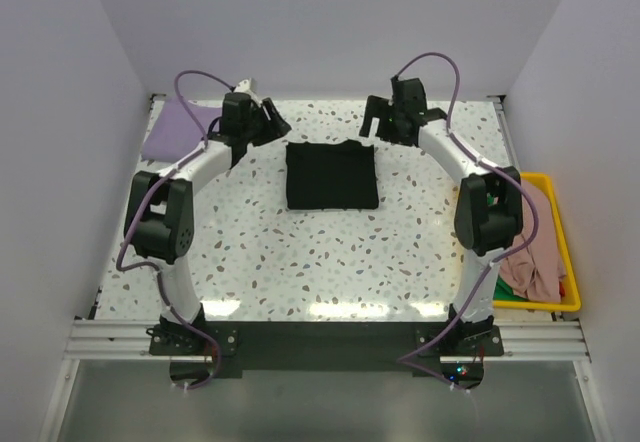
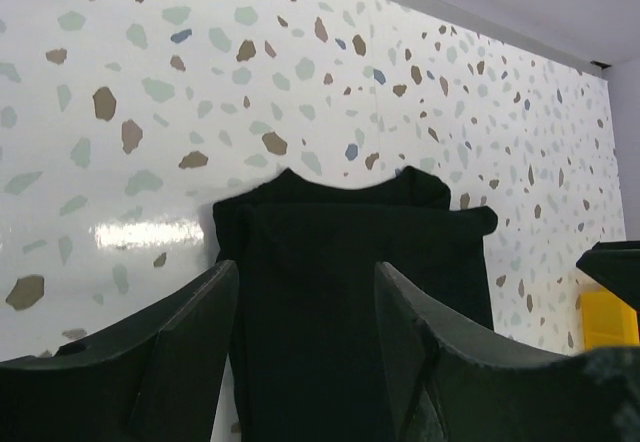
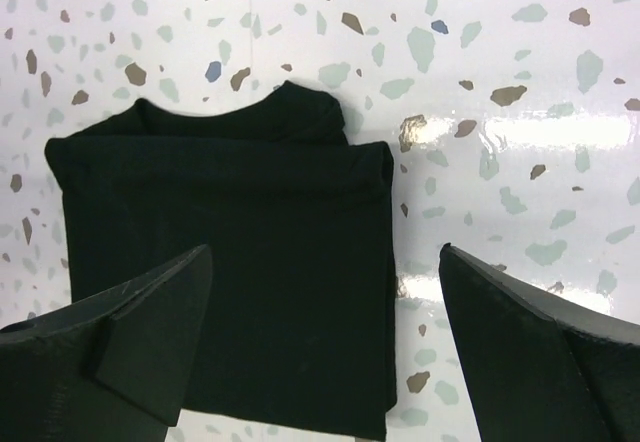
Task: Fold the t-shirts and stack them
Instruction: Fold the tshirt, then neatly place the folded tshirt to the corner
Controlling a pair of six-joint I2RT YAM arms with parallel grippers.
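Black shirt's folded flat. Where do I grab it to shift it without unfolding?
Probably the far corners of the black t-shirt beside the collar, left gripper and right gripper taking one each from above. It lies as a flat layered rectangle, so pinching through all layers at both corners should keep it square.

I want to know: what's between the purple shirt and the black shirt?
The left gripper, over the table; the top view shows it.

White speckled table, two shirts on it.
A folded black t-shirt lies flat; well to its left, slightly farther back, lies a lavender t-shirt.
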